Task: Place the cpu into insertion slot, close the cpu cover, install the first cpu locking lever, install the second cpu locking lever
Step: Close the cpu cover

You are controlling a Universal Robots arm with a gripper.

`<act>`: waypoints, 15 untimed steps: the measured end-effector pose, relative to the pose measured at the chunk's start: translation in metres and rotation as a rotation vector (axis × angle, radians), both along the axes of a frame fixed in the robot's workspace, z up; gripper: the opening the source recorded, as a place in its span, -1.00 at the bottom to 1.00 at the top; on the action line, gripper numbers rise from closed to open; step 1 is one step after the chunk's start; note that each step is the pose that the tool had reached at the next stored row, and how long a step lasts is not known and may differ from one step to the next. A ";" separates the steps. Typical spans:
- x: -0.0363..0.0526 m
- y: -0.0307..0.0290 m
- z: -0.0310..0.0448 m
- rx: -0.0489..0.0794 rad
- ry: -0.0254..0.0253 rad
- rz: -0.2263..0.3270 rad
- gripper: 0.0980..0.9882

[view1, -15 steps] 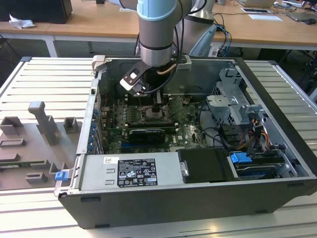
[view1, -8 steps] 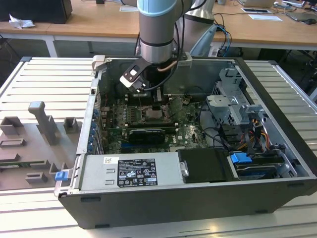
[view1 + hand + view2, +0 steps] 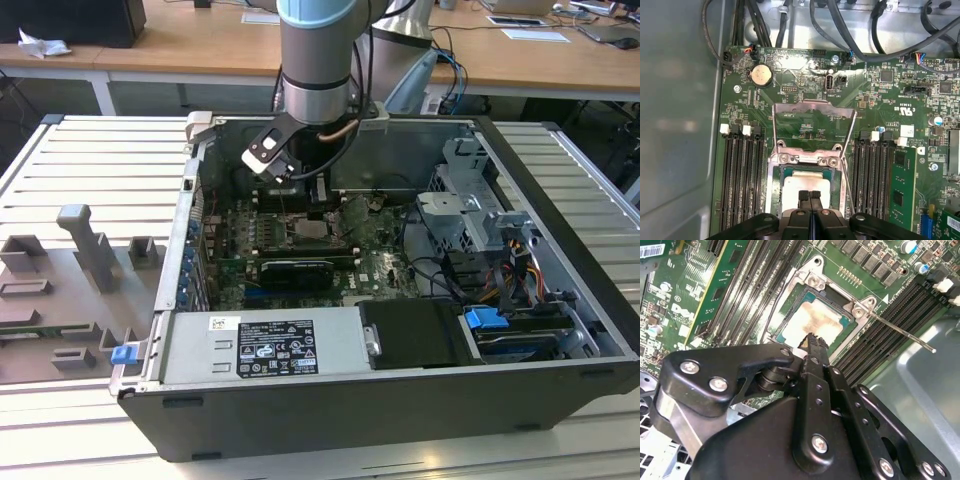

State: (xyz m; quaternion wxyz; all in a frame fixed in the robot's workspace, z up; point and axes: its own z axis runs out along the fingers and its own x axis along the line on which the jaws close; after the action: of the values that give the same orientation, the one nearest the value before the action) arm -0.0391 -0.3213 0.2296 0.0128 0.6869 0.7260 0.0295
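The cpu (image 3: 820,320), a pale square chip, lies flat in the insertion slot (image 3: 788,292), whose silver rim frames it. In the first wrist view the cpu (image 3: 800,182) sits just beyond my fingertips. My gripper (image 3: 812,340) is shut, its black fingers pressed together with nothing between them, the tips over the near edge of the chip. The cpu cover (image 3: 812,107) is swung open, away from the socket, and the green board shows through its cut-out. A thin metal lever rod (image 3: 900,331) sticks out sideways from the socket corner. In the exterior view my gripper (image 3: 318,200) hangs inside the case above the socket (image 3: 312,230).
Long black memory slots (image 3: 742,185) with white clips flank the socket on both sides. A grey drive cage (image 3: 470,205) and cables (image 3: 520,270) fill the exterior view's right. The power supply (image 3: 270,345) lies along the front. The case wall (image 3: 675,125) stands close beside the board.
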 end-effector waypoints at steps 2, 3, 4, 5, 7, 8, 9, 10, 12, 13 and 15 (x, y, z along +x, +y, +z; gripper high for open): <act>0.0000 0.0000 0.0002 0.000 -0.0001 0.000 -0.98; 0.0000 0.0000 0.0003 0.000 -0.0001 0.000 -0.98; 0.0000 0.0000 0.0005 0.000 0.0000 0.000 -0.98; 0.0000 0.0000 0.0006 0.000 -0.0001 0.000 -0.98; 0.0000 0.0000 0.0008 0.000 0.0000 0.000 -0.98; 0.0000 0.0000 0.0009 0.000 0.0000 0.000 -0.98; 0.0000 0.0000 0.0011 0.000 0.0000 0.000 -0.98; 0.0000 0.0000 0.0013 0.000 0.0000 0.000 -0.98; 0.0000 0.0000 0.0019 0.000 0.0000 0.000 -0.98; 0.0000 0.0000 0.0024 0.000 0.0000 0.000 -0.98; 0.0000 0.0000 0.0029 0.000 -0.0001 0.000 -0.98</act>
State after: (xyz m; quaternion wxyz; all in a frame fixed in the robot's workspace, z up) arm -0.0391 -0.3213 0.2325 0.0128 0.6869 0.7260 0.0296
